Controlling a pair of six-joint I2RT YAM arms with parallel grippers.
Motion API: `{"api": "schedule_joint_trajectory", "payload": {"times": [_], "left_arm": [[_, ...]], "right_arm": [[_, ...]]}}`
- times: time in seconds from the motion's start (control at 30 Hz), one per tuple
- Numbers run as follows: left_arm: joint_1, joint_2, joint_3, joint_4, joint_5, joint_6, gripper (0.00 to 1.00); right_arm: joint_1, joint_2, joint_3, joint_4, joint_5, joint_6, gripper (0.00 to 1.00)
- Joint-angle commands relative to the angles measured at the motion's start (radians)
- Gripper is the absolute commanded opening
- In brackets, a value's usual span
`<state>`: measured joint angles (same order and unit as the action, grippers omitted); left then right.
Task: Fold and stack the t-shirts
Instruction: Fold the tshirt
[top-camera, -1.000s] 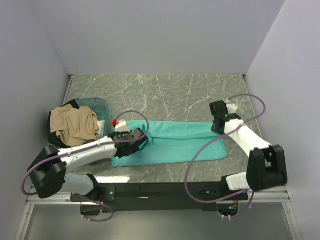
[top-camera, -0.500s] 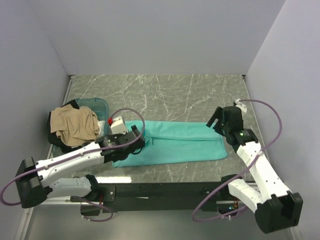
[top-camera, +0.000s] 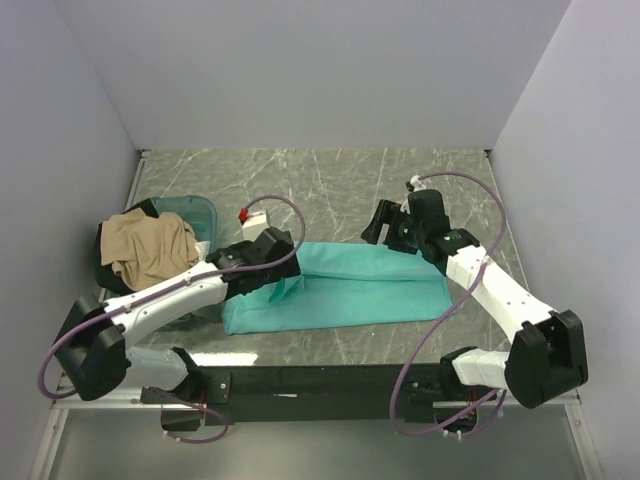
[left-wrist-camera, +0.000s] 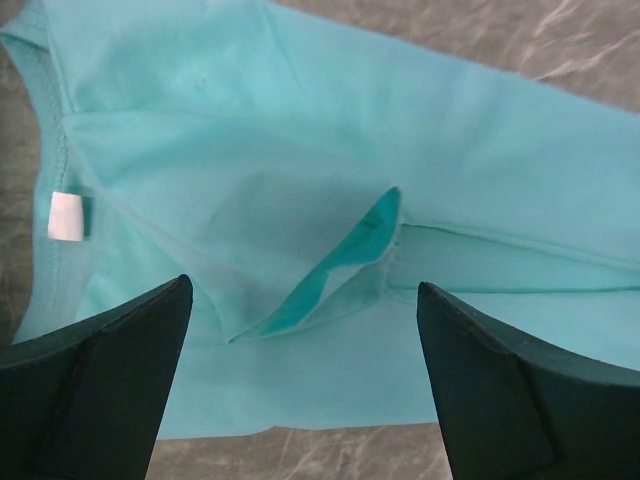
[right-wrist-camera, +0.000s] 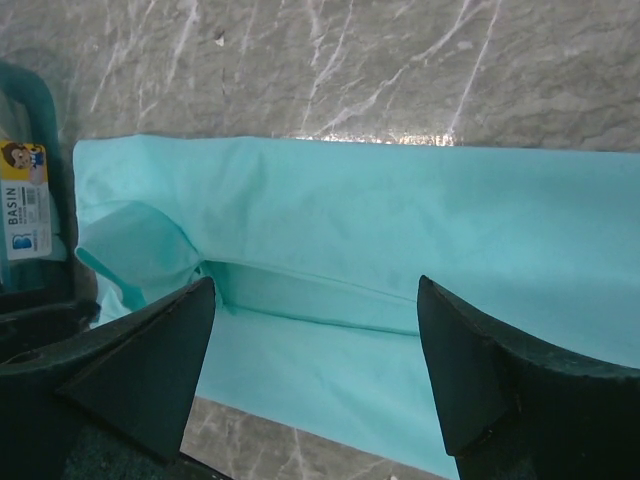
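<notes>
A teal t-shirt (top-camera: 340, 290) lies folded into a long strip across the middle of the table. My left gripper (top-camera: 280, 258) hovers open and empty over its left end. The left wrist view shows the teal cloth (left-wrist-camera: 300, 150), its white neck label (left-wrist-camera: 64, 216) and a folded sleeve edge (left-wrist-camera: 340, 270) between the spread fingers (left-wrist-camera: 100, 390). My right gripper (top-camera: 382, 226) is open and empty above the shirt's far edge. The right wrist view shows the strip (right-wrist-camera: 400, 230) below my gripper (right-wrist-camera: 315, 290). A tan t-shirt (top-camera: 150, 250) lies heaped on a dark one (top-camera: 106, 272) at the left.
A translucent bluish tub (top-camera: 198, 212) stands at the left under the heaped shirts. Its labelled wall (right-wrist-camera: 25, 200) shows in the right wrist view. Grey walls enclose the marble table (top-camera: 330, 185) on three sides. A black rail (top-camera: 330, 380) runs along the near edge.
My right gripper has swung left and now sits over the shirt's far edge. My left gripper has moved away from the near edge and over the shirt's left end. The teal shirt lies unchanged.
</notes>
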<state>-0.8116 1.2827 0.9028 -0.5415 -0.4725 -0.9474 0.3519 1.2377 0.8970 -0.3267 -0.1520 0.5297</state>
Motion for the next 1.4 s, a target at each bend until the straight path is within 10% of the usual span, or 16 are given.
{"api": "schedule_joint_trajectory", "payload": {"times": [0.0, 0.6, 1.0, 1.37], "left_arm": [[0.0, 0.043, -0.004, -0.02, 0.01, 0.023, 0.99], [0.011, 0.187, -0.001, -0.214, -0.17, -0.187, 0.98], [0.031, -0.023, -0.196, -0.353, -0.153, -0.378, 0.98], [0.022, -0.292, -0.213, -0.256, 0.033, -0.211, 1.0]], "right_arm": [[0.009, 0.023, 0.043, 0.035, -0.006, -0.005, 0.88], [0.006, 0.065, 0.014, 0.014, 0.066, -0.039, 0.88], [0.007, 0.077, -0.009, 0.005, 0.097, -0.042, 0.88], [0.006, 0.065, -0.004, 0.0, 0.092, -0.054, 0.88]]}}
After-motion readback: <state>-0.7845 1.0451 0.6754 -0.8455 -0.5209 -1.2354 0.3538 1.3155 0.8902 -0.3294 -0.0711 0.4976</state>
